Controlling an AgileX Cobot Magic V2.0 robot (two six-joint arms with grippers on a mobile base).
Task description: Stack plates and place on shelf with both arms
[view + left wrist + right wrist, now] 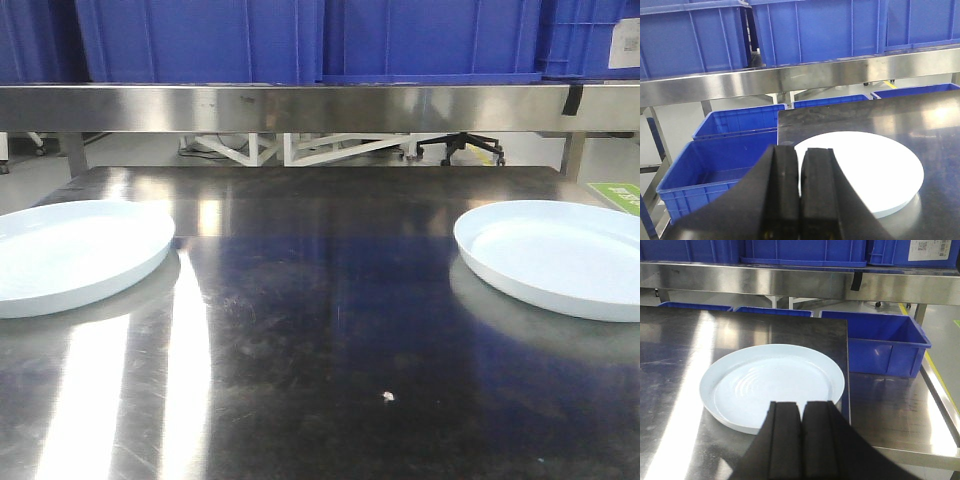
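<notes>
- Left gripper (800, 197): I read its 2 fingers as pressed together with nothing between them.
- Right gripper (801, 440): same here, jaws together and empty.
- The left plate (867, 170) lies ahead and to the right of the left jaws. It sits flat on the tabletop (320, 330), close to the left edge.
- The right plate (772, 382) is almost dead ahead of the right jaws, a touch to the left. Its near rim dips out of sight behind the fingertips, and it sits close to the tabletop's right edge.
- From the front view the 2 plates are well apart, 1 per side, so each arm is nearer its own plate.
- They're round, so there's no long axis to line up on. I'd judge the near rim the natural place to grip.
- Both are glossy, pale bluish-white and shallow, with a low upturned rim. The right one shows faint rings on its floor, and glare washes out the left one.
- The shelf (320, 105) runs across behind and above the tabletop, carrying blue crates (200, 40).
- My call: stacking hasn't begun, and the jaws must open first.
</notes>
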